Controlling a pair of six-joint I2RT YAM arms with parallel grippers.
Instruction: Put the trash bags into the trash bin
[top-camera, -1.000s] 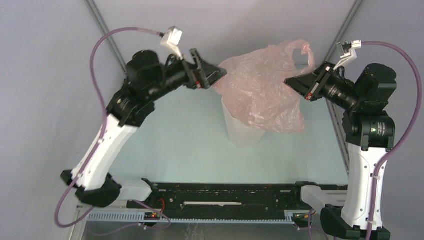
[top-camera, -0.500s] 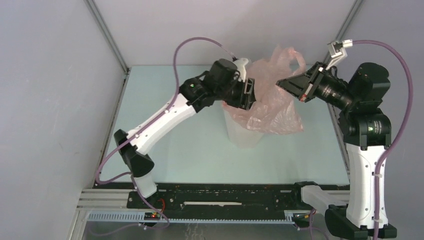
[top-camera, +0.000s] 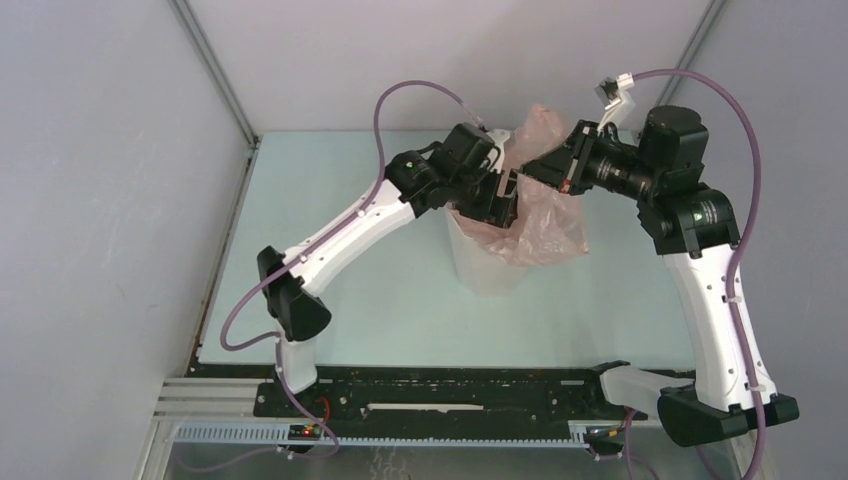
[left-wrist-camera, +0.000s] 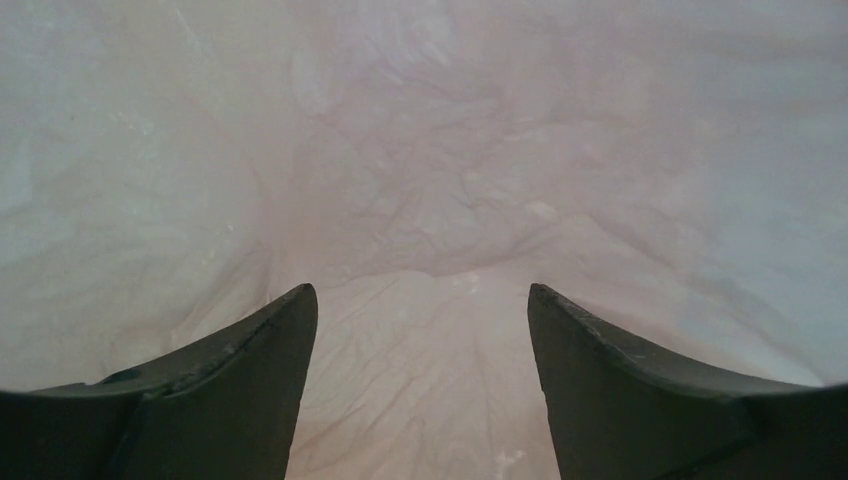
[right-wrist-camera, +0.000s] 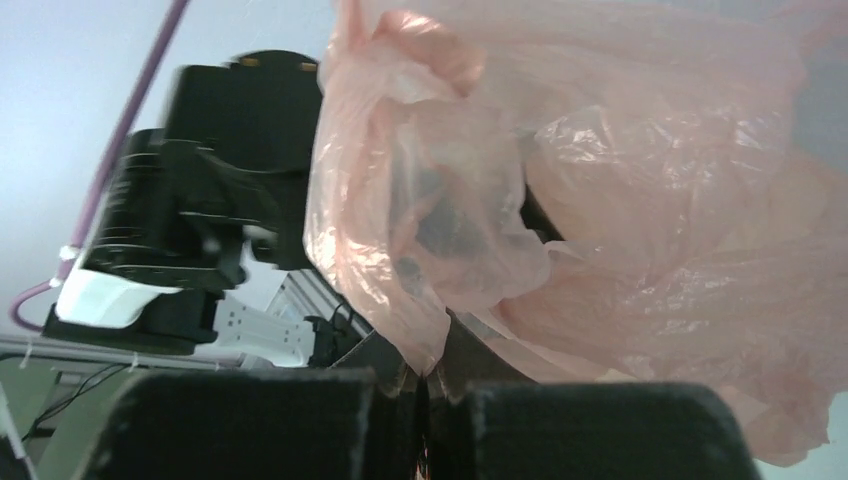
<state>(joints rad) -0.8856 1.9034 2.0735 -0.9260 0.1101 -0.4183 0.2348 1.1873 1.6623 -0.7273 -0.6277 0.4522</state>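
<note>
One pink bag (top-camera: 548, 222) is draped over the white bin (top-camera: 487, 268) at upper centre of the top view, its upper film pinched tight by the right gripper (right-wrist-camera: 420, 385), while the left gripper (left-wrist-camera: 420, 300), spread wide, is surrounded by film inside it.

Overhead view, two close wrist views, all on trash bag (top-camera: 548, 222)
</note>
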